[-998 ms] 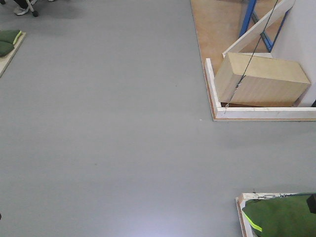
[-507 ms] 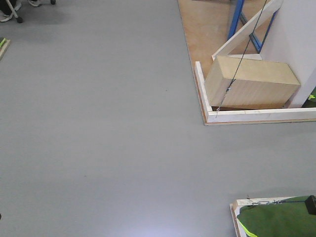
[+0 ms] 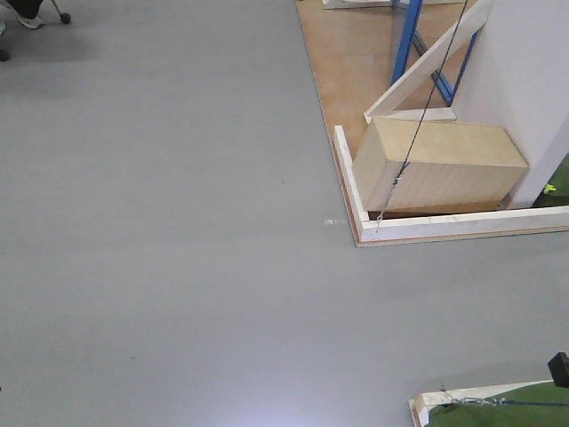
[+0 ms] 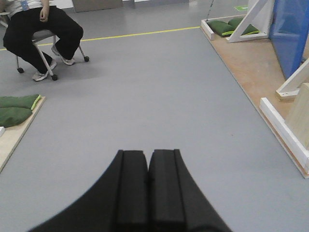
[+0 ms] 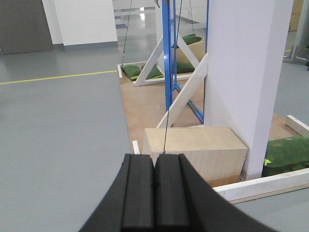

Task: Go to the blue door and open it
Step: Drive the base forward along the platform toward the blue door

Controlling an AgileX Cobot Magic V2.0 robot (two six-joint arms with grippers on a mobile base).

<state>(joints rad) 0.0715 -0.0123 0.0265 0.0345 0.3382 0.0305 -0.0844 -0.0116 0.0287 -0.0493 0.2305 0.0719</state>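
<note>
The blue door (image 4: pixel 289 34) shows as a glossy blue panel at the far right of the left wrist view, standing on a wooden platform (image 3: pixel 342 62). Thin blue uprights also show in the right wrist view (image 5: pixel 167 48) and in the front view (image 3: pixel 407 36). The handle and lock are not visible. My left gripper (image 4: pixel 147 159) is shut and empty over grey floor. My right gripper (image 5: pixel 154 164) is shut and empty, pointing at a wooden box (image 5: pixel 193 147) in front of the blue uprights. Both are far from the door.
White diagonal braces (image 3: pixel 418 76) and a white wall panel (image 5: pixel 241 72) flank the door. The wooden box (image 3: pixel 436 165) sits inside white baseboards (image 3: pixel 348 187), with a cable (image 3: pixel 427 98) running down to them. A seated person (image 4: pixel 38 29) is at far left. Green bags (image 4: pixel 14 108) lie at left and more (image 3: pixel 516 411) at bottom right.
In the front view the platform, box and braces have slid left and down in the frame, and the green bags at bottom right have dropped toward the edge. The base is moving closer.
</note>
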